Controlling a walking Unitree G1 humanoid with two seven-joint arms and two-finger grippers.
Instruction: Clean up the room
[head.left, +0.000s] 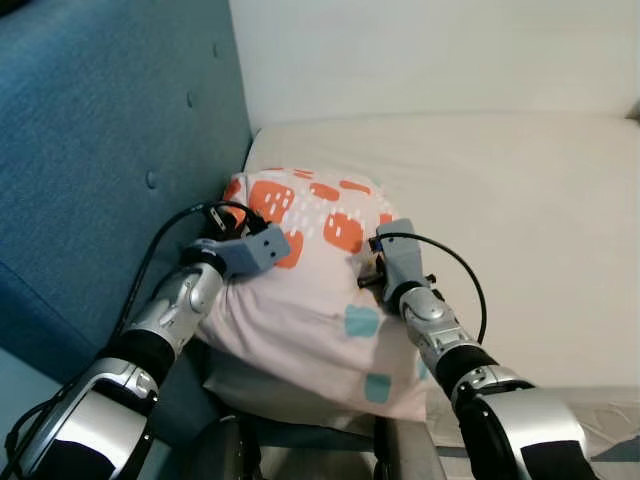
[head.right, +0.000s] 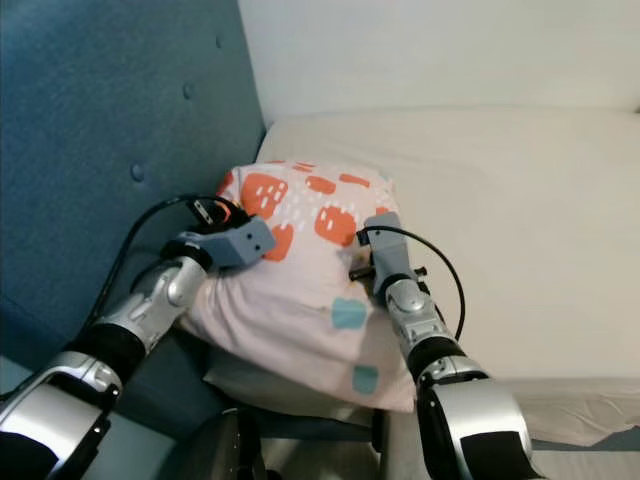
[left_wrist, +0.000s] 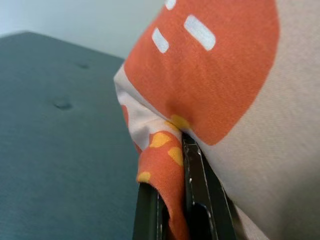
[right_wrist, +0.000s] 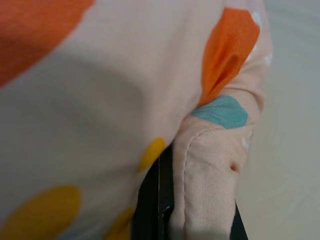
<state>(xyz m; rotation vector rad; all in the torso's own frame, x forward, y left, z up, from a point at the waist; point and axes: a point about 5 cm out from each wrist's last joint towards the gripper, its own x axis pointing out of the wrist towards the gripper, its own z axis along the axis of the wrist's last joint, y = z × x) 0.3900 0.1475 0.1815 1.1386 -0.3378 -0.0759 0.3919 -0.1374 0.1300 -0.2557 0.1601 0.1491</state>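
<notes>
A pale pink pillow (head.left: 310, 290) with orange, teal and yellow patches lies at the head end of a cream mattress (head.left: 520, 210), against the blue headboard (head.left: 110, 130). My left gripper (left_wrist: 170, 200) is shut on a fold of the pillow's (left_wrist: 225, 90) left edge. On the pillow's (right_wrist: 100, 100) right edge my right gripper (right_wrist: 197, 200) pinches a seamed fold of the fabric. In the head views both arms reach forward, the left wrist (head.left: 250, 250) on one side of the pillow and the right wrist (head.left: 398, 262) on the other.
The tufted blue headboard rises along the left. A white wall (head.left: 430, 50) stands behind the bed. The mattress stretches bare to the right, with its front edge (head.left: 600, 400) near me.
</notes>
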